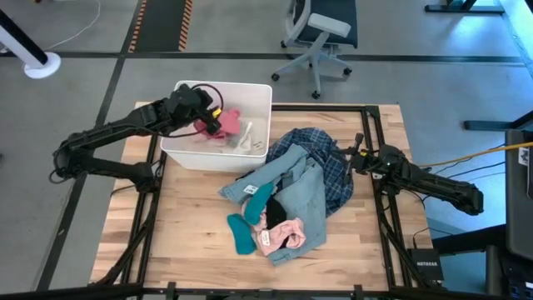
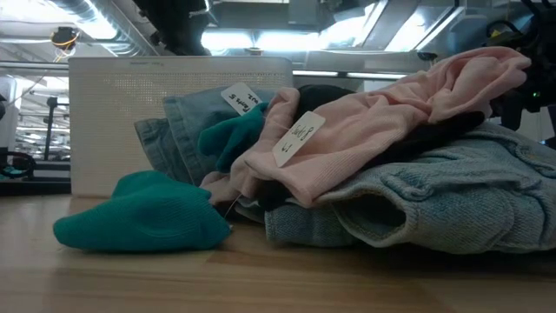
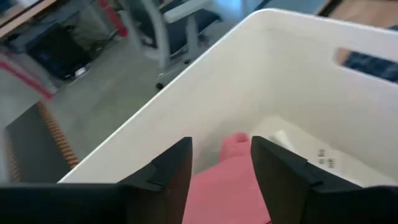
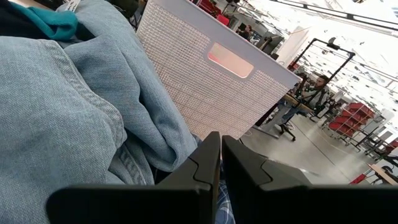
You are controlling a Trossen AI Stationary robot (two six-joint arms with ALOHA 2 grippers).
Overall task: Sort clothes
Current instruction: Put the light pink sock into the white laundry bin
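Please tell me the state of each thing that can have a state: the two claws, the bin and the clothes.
Left claw: over the bin, open, pink piece between its fingers.
Right claw: at the pile's edge, shut, holding nothing visible.
White bin: upright, holds a pink piece and a white top.
Denim: crumpled in the pile.
Plaid shirt: crumpled, partly under the denim.
Teal socks: one on the table, by the pile, one on top of it.

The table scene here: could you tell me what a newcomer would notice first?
Probably the heap of clothes mid-table: light blue denim over a dark plaid shirt, with teal socks and a pale pink piece at its near edge. Next, the left gripper over the white bin, jaws apart around a pink garment.
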